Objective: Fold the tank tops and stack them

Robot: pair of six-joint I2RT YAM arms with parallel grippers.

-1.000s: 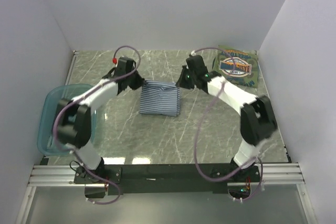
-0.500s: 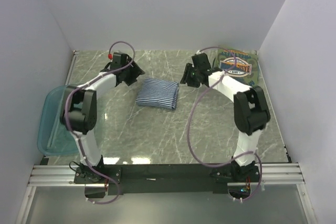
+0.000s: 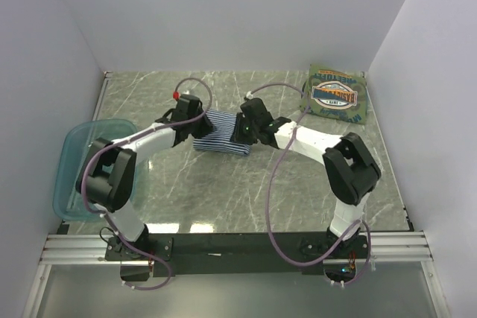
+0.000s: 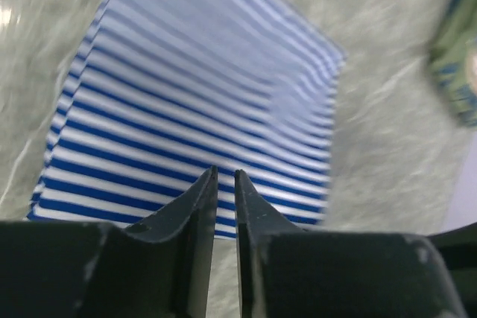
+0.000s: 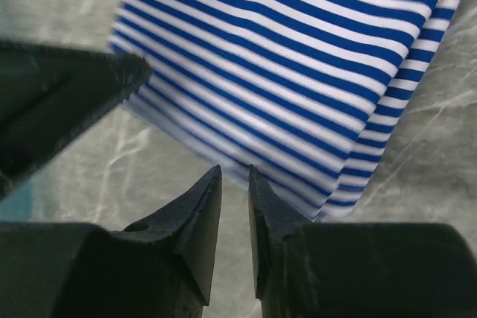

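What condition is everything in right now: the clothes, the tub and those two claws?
Striped tank top: folded, flat on the table.
Olive-green tank top: folded, graphic up, far right corner.
Teal tub: upright, contents unclear.
Left gripper: narrowly open, empty, over the striped cloth.
Right gripper: narrowly open, empty, at the striped cloth's edge.
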